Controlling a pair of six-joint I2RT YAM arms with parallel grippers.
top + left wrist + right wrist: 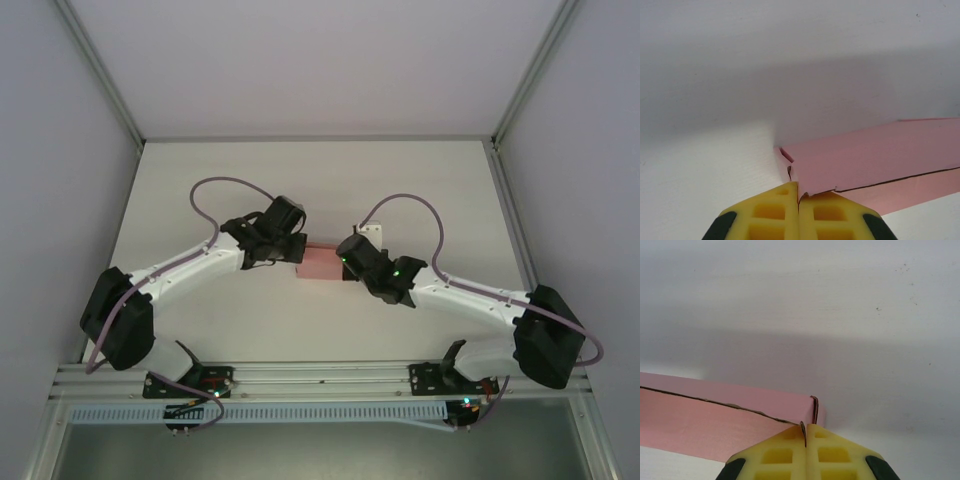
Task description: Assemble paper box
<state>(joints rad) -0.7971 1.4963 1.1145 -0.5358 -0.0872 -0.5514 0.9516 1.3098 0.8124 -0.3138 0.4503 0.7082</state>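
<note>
White table holds the pink paper box; the left gripper pinches its left end flap, fingers clamped together, and the right gripper likewise pinches its right end.

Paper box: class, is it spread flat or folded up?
Folded up: the paper box shows a top panel above a side wall.

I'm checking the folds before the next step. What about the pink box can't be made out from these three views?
Top view: both ends of the paper box sit under the left gripper and right gripper, hiding the end flaps.
Left wrist view: the box runs off the right edge; yellow fingers cover its near corner.
Right wrist view: the box runs off the left edge; fingers cover the pinched tab.
</note>
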